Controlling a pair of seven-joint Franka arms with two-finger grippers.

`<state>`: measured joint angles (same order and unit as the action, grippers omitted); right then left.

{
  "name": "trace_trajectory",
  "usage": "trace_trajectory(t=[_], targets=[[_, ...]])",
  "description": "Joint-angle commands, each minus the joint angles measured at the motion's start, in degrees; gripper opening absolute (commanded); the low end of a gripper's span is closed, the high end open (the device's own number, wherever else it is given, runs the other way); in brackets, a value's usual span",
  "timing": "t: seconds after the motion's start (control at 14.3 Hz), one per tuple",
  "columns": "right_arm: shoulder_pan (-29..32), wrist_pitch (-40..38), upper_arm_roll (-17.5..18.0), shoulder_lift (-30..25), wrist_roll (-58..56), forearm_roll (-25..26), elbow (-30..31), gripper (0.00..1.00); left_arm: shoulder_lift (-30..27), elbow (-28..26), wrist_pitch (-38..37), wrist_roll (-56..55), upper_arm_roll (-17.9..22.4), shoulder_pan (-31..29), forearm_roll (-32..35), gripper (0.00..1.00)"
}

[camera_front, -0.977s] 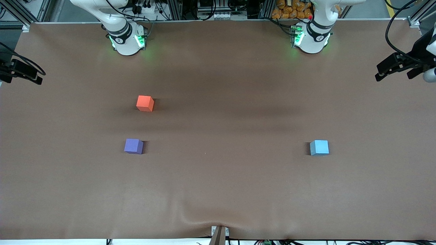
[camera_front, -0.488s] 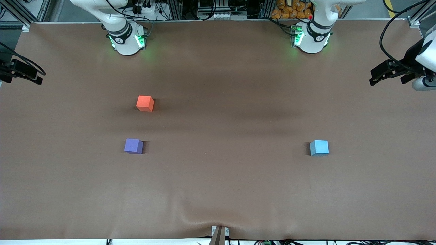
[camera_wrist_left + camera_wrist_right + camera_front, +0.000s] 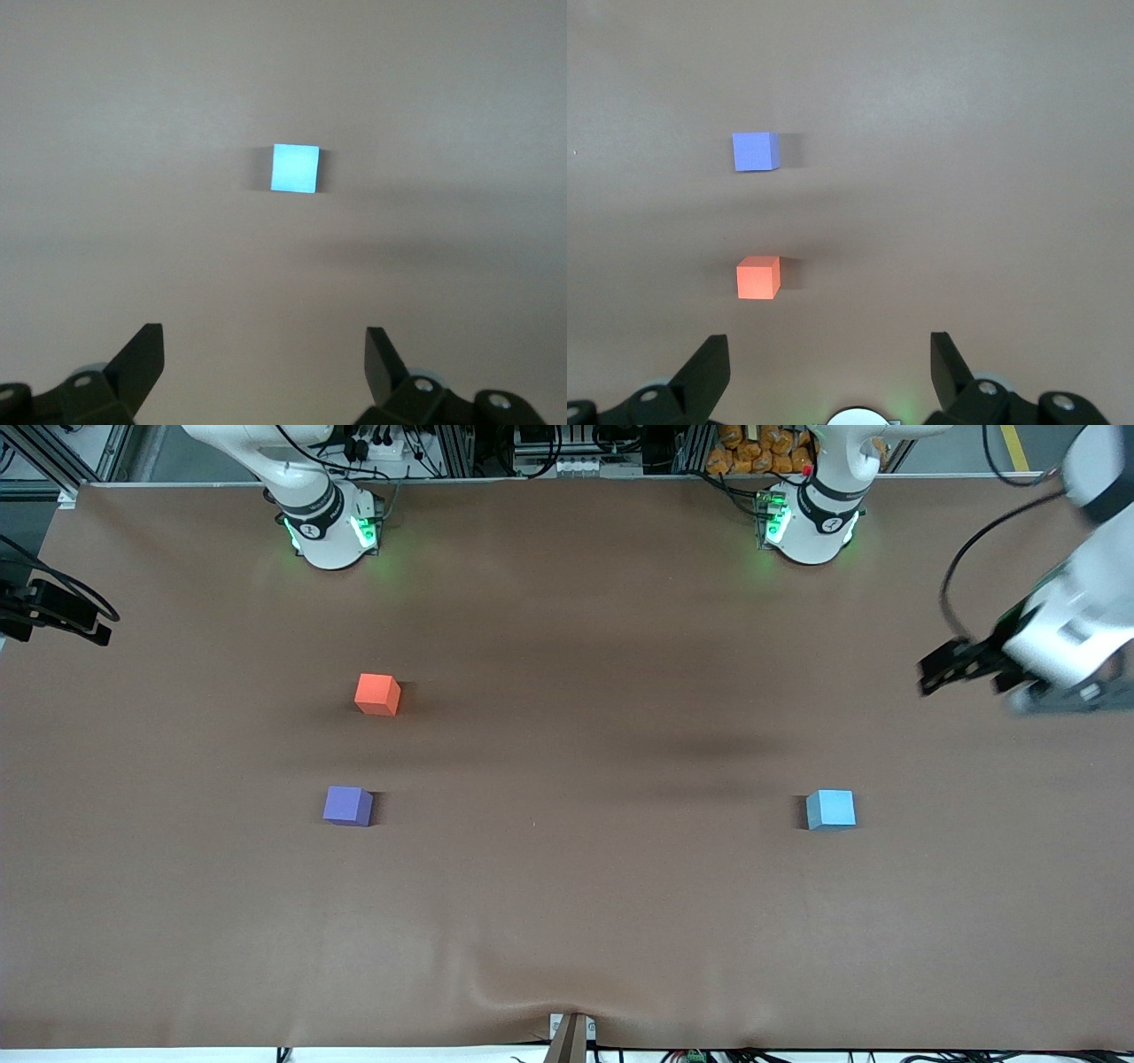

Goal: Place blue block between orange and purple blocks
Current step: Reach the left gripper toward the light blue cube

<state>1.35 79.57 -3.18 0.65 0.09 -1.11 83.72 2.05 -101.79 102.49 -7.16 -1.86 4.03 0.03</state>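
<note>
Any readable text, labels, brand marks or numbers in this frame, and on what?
None can be read.
The blue block, orange block and purple block have plain faces.
Small dark marks on the arm bases' collars are too small to read.

Left arm: white, jointed, reaching in from the table's left-arm end. Left gripper (image 3: 930, 676), black, two-fingered: aloft over the table, fingers (image 3: 142, 359) spread wide, empty.

Right arm: waiting. Right gripper (image 3: 830, 367), black, two-fingered: raised, fingers (image 3: 707, 365) spread wide, empty.
</note>
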Motion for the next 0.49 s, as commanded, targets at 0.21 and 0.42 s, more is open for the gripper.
trace_trajectory(t=[0.21, 0.42], targets=[[0.4, -0.6, 0.3, 0.8, 0.3, -0.8, -1.5, 1.0, 11.9, -0.6, 11.7, -0.7, -0.3, 0.8, 0.0, 1.0], [0.4, -0.6, 0.3, 0.8, 0.3, -0.8, -1.6, 1.0, 17.0, -1.9, 18.9, -0.7, -0.2, 1.2, 0.8, 1.0]])
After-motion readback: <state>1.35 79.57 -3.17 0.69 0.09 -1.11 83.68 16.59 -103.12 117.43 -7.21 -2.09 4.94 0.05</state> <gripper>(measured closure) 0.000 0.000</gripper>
